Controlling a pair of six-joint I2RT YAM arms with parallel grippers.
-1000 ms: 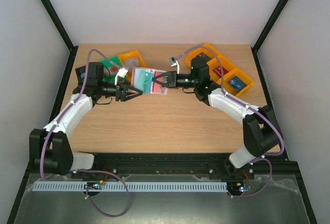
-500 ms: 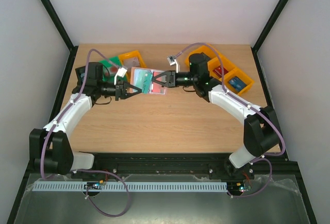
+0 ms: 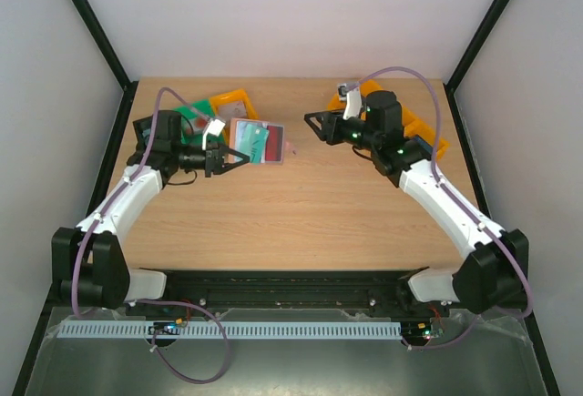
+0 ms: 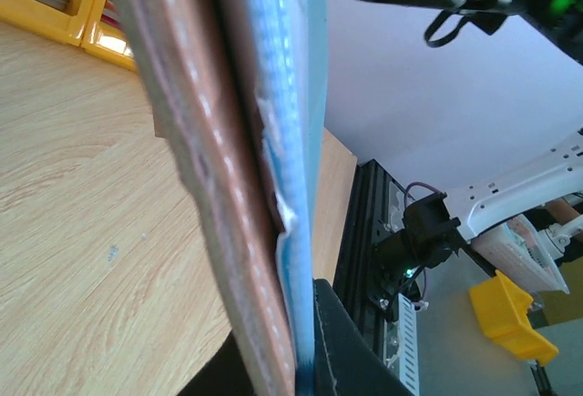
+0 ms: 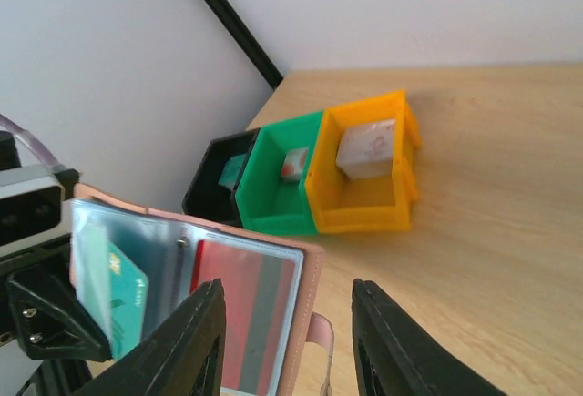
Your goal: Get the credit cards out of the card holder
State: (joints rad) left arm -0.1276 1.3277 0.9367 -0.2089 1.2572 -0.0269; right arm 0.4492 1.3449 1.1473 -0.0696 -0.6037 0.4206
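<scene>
Beneath the card holder: pale wood-grain table. Around it, plain white walls, with black frame posts running up the corners behind the holder. Just beyond the holder's far-left side, three bins in a row, touching: black bin, green bin, orange bin. In the black one, something teal, too small to make out; in the green, a small whitish piece with red; in the orange, a whitish block with faint reddish marks. Well right of the holder, behind the right arm, more orange bins, contents largely hidden. Holder itself raised off the table and spread open: tan-pink outside, light blue inside, clear pockets on two panels. In one panel a teal card; in the other a red and grey card; the teal one askew and partly out of its pocket, the other seated. Small pink strap hanging at the holder's open edge. Left gripper pinched on the holder's near-left edge; from the left wrist, holder seen edge-on, brown skin against blue lining, black finger at its base. Right gripper apart from the holder, off to its right, fingers part open with nothing between them.
</scene>
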